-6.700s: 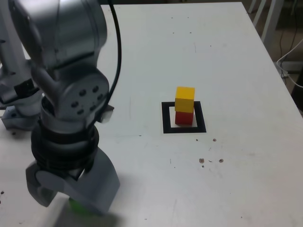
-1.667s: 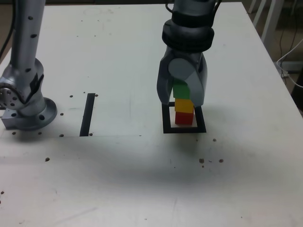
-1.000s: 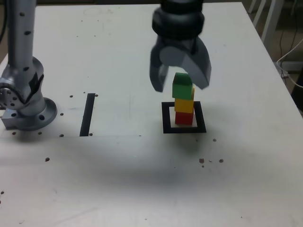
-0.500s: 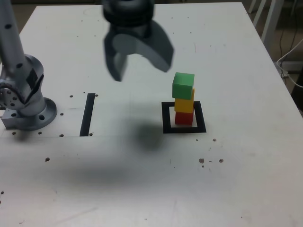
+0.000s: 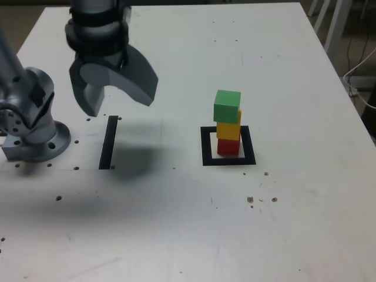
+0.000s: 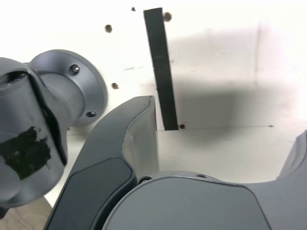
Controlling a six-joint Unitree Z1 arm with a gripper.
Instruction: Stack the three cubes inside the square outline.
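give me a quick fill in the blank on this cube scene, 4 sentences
1. The cube on top of the stack is ____.
2. The red cube sits inside the black ____ outline.
3. The yellow cube lies between the red cube and the ____ cube.
4. The gripper hangs over the black strip, apart from the stack, with its jaws ____.

Missing words: green; square; green; open
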